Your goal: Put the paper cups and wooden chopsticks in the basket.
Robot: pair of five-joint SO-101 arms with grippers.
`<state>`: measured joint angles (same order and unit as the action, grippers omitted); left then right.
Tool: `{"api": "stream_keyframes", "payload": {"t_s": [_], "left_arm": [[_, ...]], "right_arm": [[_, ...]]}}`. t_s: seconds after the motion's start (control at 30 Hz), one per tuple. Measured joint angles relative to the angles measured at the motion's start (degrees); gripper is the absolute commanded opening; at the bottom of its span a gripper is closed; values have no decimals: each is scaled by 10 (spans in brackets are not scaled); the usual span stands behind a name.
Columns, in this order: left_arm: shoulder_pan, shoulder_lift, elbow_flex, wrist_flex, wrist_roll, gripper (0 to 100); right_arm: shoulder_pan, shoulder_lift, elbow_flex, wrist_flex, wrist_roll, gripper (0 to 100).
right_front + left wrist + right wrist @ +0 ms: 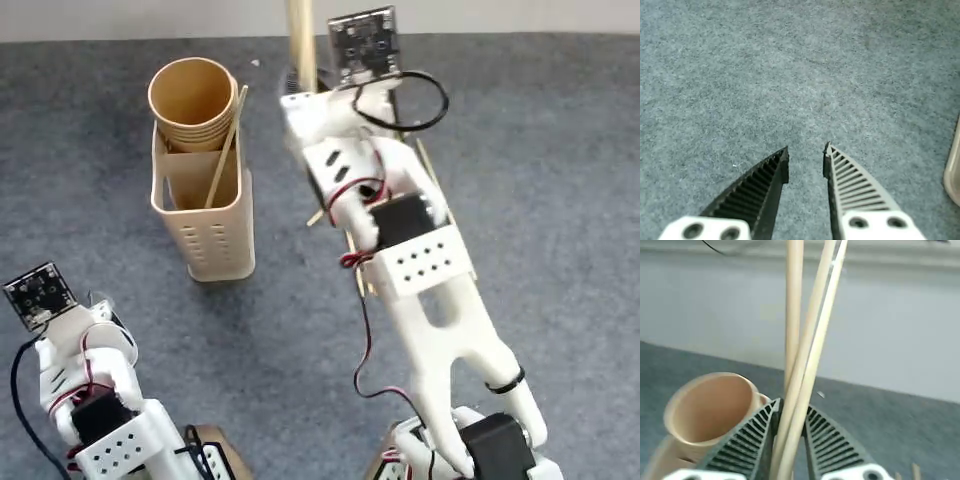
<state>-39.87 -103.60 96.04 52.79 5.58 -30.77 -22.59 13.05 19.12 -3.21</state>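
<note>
Pale wooden chopsticks (807,365), 3 together, look smooth, slender.

**Soft, even light over a grey surface (560,150)**

No hard shadows are cast: only a faint darker band is seen on the surface at the foot of the basket (215,240) and beneath the arm nearer the far edge. The arms' white shells are rendered very bright, almost washed out. The inside of the paper cups (190,95) is shaded deeper than the rim. On the left end effector (806,148), one ribbed finger is caught by light and looks pale, the other dark. The wooden chopsticks (793,315) are lit evenly against a bright wall.
</note>
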Motion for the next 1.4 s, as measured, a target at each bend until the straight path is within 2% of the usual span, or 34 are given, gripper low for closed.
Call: {"api": "stream_keyframes", "payload": {"t_s": [0.2, 0.3, 0.5, 0.77, 0.97, 1.1, 1.4], "left_arm": [[0, 0, 0, 0, 0, 140], [0, 0, 0, 0, 0, 140], [0, 0, 0, 0, 0, 140], [0, 0, 0, 0, 0, 140], [0, 0, 0, 0, 0, 140], [0, 0, 0, 0, 0, 140], [0, 0, 0, 0, 0, 140]], "right_arm": [[-91, 0, 11, -63, -15, 4], [-113, 0, 56, -131, -18, 4], [-124, 42, 202, -327, -18, 4], [-130, 100, 309, -453, -20, 4], [-139, 76, 353, -469, -20, 6], [-140, 48, 358, -462, 20, 7], [-128, -61, 359, -331, 70, 7]]}}
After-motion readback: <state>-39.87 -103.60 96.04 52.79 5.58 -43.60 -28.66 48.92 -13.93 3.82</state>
